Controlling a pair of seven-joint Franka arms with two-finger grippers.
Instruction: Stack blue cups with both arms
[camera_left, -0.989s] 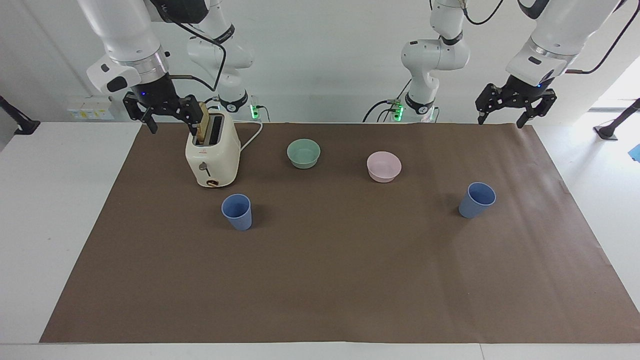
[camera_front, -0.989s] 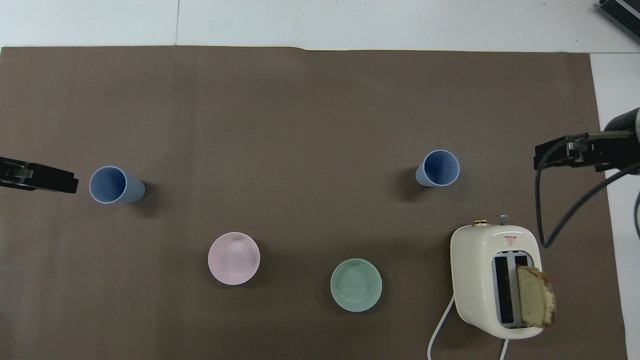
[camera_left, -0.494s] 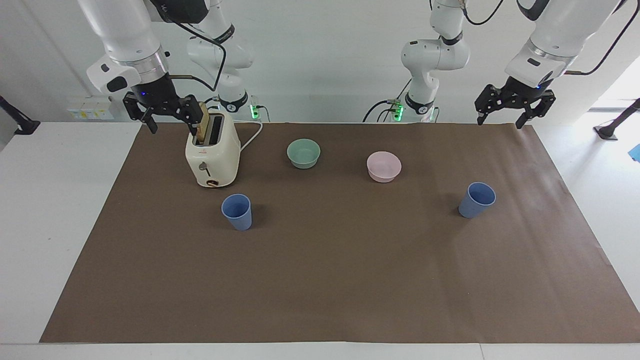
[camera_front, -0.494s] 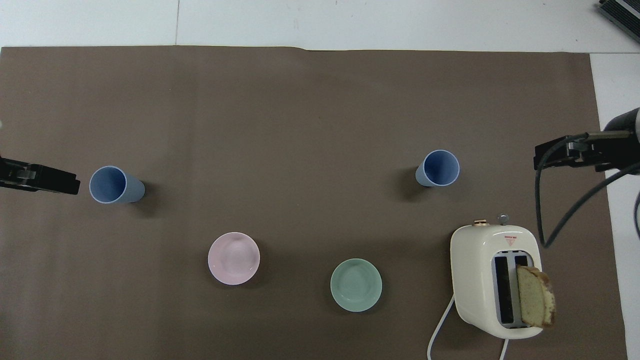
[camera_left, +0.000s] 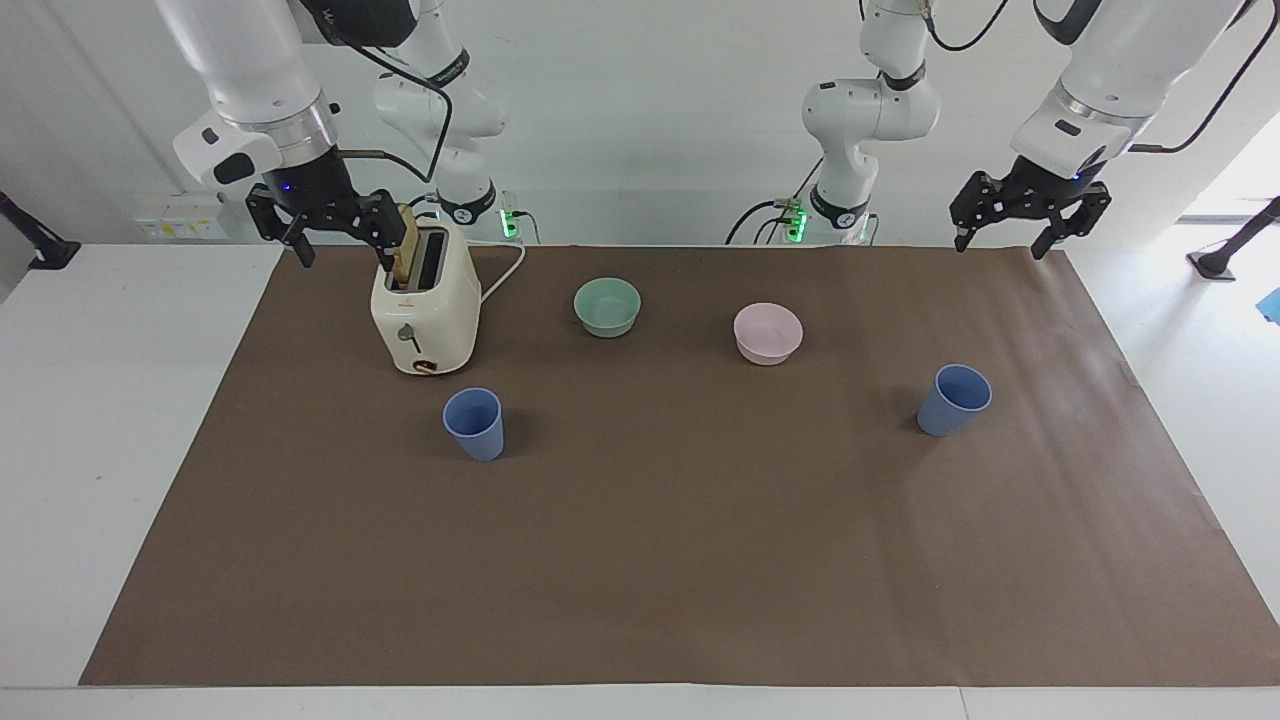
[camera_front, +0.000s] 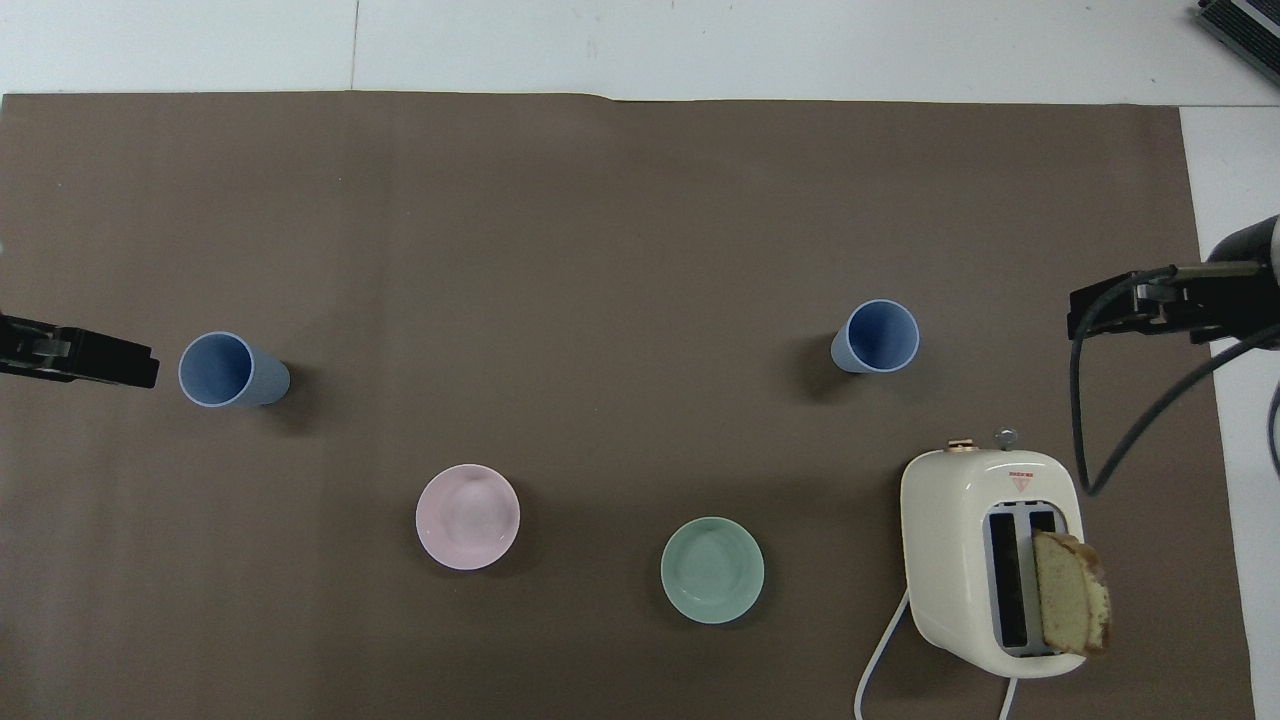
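Standing upright and well apart on the brown mat (camera_left: 640, 560), the two blue cups each sit toward a different arm's end of the table, and that pairing decides who reaches for which. Reading the facing view from its left edge across: the right gripper (camera_left: 330, 232) hangs empty with its fingers spread, up in the air beside the bread slice (camera_left: 404, 257) in the toaster (camera_left: 425, 315). The first blue cup (camera_left: 474, 424) stands just farther from the robots than the toaster, mouth up, long axis vertical. Next come the green bowl (camera_left: 607, 306) and the pink bowl (camera_left: 767, 333), both nearer to the robots than the cups. The second blue cup (camera_left: 954, 400) stands toward the left arm's end. The left gripper (camera_left: 1012, 225) hangs over the mat's end by that cup, fingers spread and holding nothing. Each arm looks best placed for the cup at its own end, approaching downward and away from its base
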